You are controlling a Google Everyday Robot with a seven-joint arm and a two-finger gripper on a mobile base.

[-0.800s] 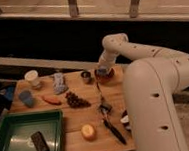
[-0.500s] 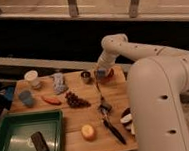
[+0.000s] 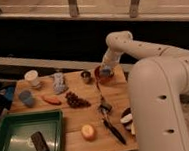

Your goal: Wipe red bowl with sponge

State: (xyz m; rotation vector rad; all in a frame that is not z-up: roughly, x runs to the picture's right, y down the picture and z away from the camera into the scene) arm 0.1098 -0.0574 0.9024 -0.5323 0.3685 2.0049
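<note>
The tool [image 3: 106,68] is held above the red bowl [image 3: 97,73] at the upper middle of the wooden table [image 3: 82,119], just right of a small metal cup [image 3: 86,77]; whether it is closed on anything cannot be told; a bluish-grey patch beneath it is probably the sponge [image 3: 107,73]. Judged status: wiping under way, completion not verifiable; withdrawal remains. Bowl: round, shallow, glossy red; table: matte light wood; green tray [image 3: 6,122], lower left: smooth, rigid, raised rim.
</note>
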